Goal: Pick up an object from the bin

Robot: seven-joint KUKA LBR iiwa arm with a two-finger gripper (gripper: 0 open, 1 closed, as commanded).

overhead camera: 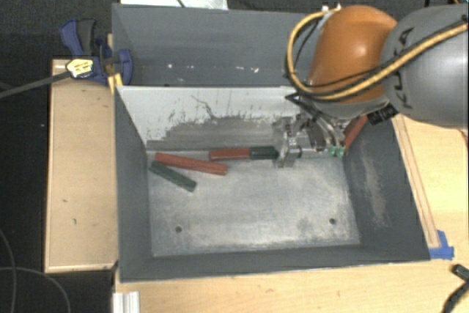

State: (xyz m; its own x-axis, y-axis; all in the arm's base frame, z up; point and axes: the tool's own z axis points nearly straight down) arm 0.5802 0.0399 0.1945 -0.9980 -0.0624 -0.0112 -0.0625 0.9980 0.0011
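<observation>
gripper (287, 150) at green end of red-green marker (238, 154); jaw opening unclear. red stick (192, 162), dark green stick (173, 177) lower left of marker.

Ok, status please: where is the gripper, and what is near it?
Gripper low at back wall, by dark end of red-and-green stick. Hold not confirmed. Red stick and dark green bar further to view's left.

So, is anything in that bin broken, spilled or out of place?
Nothing stands out. A red stick, a dark green stick and a red-and-green stick lie loose by the bin's far wall, which is scratched pale. The gripper sits at the last stick's green end.
</observation>
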